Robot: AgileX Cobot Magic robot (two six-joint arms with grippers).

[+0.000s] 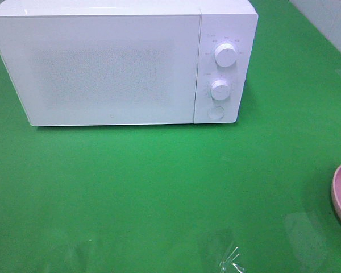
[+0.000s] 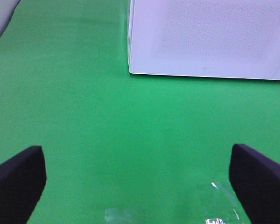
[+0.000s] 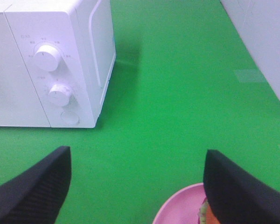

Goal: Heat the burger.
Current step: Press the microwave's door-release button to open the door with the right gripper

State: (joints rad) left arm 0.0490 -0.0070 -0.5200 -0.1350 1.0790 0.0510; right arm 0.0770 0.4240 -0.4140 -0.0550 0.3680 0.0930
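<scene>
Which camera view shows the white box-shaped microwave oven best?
The exterior high view: the white box-shaped microwave oven appears there almost whole, from the front, with its door shut and both knobs visible. The left wrist view shows only a part of the door; the right wrist view shows only the control end and one side.

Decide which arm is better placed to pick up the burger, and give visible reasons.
Right, probably. The open right gripper hangs over the pink plate, where a bit of the burger shows. The left gripper faces the table before the microwave.
</scene>
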